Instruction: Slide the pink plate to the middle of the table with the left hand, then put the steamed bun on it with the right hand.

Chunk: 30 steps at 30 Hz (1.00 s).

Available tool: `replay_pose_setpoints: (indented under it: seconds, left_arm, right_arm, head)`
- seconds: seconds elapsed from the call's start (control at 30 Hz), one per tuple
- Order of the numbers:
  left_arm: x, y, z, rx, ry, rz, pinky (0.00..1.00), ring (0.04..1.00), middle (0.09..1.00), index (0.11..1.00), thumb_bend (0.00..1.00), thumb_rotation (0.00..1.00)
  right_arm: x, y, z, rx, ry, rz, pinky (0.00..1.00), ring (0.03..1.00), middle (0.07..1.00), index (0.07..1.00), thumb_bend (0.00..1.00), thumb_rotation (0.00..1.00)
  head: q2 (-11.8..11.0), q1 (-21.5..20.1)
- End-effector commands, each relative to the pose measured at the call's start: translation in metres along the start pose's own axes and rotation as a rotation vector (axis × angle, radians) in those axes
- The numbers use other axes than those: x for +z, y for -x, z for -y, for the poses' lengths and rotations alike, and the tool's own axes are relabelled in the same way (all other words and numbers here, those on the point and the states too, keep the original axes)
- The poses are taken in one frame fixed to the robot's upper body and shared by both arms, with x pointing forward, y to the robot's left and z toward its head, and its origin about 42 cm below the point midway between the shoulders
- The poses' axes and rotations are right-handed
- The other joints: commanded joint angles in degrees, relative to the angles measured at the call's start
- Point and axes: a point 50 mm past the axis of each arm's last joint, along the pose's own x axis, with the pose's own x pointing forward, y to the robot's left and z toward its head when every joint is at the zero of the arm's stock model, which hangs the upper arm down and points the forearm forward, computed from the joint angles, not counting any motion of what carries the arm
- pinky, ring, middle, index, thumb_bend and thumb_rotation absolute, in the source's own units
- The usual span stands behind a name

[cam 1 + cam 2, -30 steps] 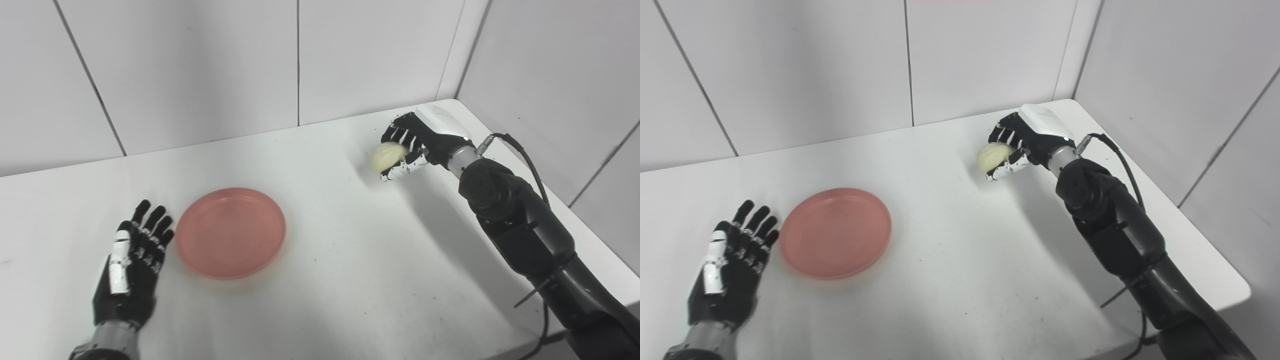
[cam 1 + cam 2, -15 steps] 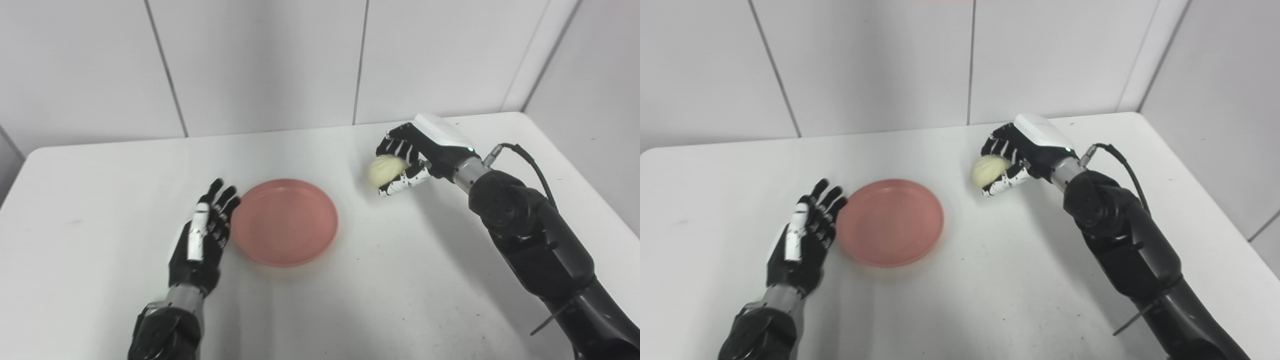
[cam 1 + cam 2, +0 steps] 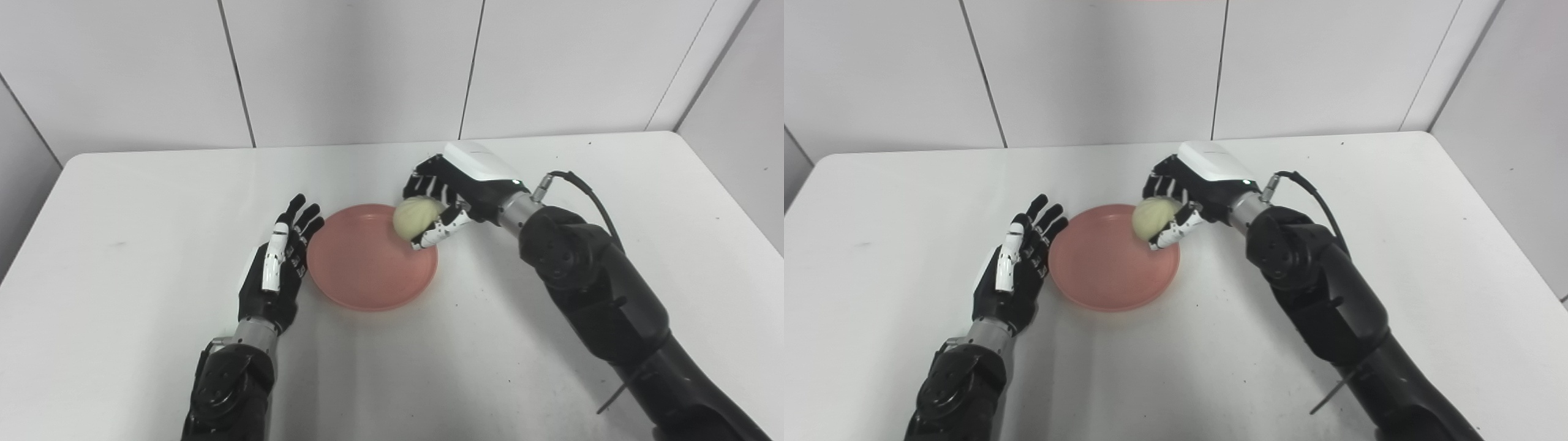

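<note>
- Left eye view: your right hand [image 3: 450, 199], black with a white back plate, has its fingers and thumb wrapped around the pale, round steamed bun [image 3: 416, 217], holding it over the far right rim of the shallow pink round plate [image 3: 367, 269].
- The main risk, as you might judge it, is letting go too soon. The bun sits over the plate's edge, not its centre, so it could catch the raised rim, roll off onto the white table [image 3: 122, 202], or tip the plate.
- A second risk is the fingers dragging against the rim as they part, which would nudge the plate out of place.
- Your left hand [image 3: 277, 269] is held on its side just beside the plate's left edge, fingers straight and spread, holding nothing. Whether it touches the rim is hard to tell; if it does, pulling it away carelessly could shift the plate.
- The plate rests near the middle of the table, between your two hands.
</note>
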Motion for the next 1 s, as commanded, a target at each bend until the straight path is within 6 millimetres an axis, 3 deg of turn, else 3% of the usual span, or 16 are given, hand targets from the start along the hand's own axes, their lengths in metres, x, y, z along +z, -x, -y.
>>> replay_pose_setpoints:
  seconds: [0.0,0.5,0.97]
  left_arm:
    - [-0.018,0.005,0.000,0.031,0.007,-0.084,0.98,0.933,0.933,0.940,0.38,1.00]
    - [-0.015,0.003,0.005,0.041,0.001,-0.074,0.96,0.919,0.918,0.924,0.38,1.00]
    - [-0.012,0.002,0.009,0.049,-0.002,-0.069,0.95,0.905,0.906,0.916,0.38,1.00]
  right_arm:
    - [0.013,-0.009,0.018,-0.066,0.020,0.076,0.39,0.473,0.535,0.490,0.50,0.12]
    - [0.024,-0.027,-0.019,0.004,0.052,0.108,0.31,0.389,0.471,0.490,0.50,0.12]
    - [0.028,-0.037,-0.040,0.051,0.117,0.086,0.38,0.471,0.541,0.493,0.50,0.13]
  head:
    - [0.08,0.05]
    - [0.96,0.84]
    - [1.62,0.92]
